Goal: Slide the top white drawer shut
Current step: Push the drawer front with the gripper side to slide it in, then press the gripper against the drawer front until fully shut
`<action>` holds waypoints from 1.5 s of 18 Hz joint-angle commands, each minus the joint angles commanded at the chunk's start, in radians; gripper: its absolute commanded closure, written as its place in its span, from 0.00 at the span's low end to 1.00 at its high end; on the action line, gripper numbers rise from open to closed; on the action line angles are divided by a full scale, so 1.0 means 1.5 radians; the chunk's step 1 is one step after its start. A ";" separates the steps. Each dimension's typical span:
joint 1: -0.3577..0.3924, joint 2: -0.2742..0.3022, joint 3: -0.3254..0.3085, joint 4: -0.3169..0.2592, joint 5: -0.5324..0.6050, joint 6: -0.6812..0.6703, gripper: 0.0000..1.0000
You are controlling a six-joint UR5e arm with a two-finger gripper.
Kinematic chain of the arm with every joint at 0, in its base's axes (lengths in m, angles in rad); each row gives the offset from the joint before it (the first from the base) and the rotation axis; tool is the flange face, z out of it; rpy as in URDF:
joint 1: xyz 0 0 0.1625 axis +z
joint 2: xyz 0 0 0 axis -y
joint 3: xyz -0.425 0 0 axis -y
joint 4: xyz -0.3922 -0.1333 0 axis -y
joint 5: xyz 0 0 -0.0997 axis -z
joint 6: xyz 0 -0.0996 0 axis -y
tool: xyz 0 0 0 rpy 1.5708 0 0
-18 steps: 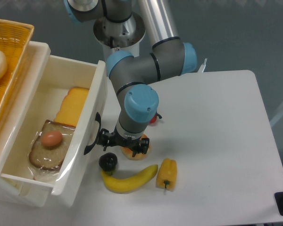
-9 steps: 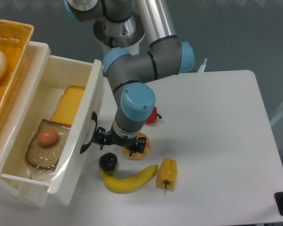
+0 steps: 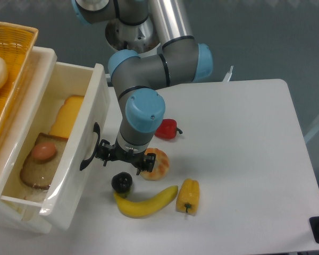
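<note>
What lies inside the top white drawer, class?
Inside the top white drawer: a bread slice with a brown egg on it, plus a yellow cheese slice. The front panel hides the nearest strip of the floor.

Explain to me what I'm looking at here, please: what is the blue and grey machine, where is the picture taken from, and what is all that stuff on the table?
The picture comes from one fixed camera looking down at a white table. The blue and grey machine is a robot arm built of jointed tubes. At its tip sits a black two-finger gripper, its "hand". It holds nothing; it sits right next to the black handle of the top white drawer, apparently to push the drawer shut. The drawer stands well open. Inside lie a slice of bread with an egg on it and a slice of cheese. An orange basket sits above the drawer. On the table lie toy-like foods: a red pepper, a pastry, a dark round thing, a banana and a yellow pepper.
</note>
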 joint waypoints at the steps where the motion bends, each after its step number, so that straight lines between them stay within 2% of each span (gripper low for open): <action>1: -0.005 0.000 0.000 0.001 0.000 -0.001 0.00; 16: -0.063 0.008 -0.002 0.008 0.006 -0.004 0.00; 27: -0.080 0.008 -0.002 0.010 0.015 0.000 0.00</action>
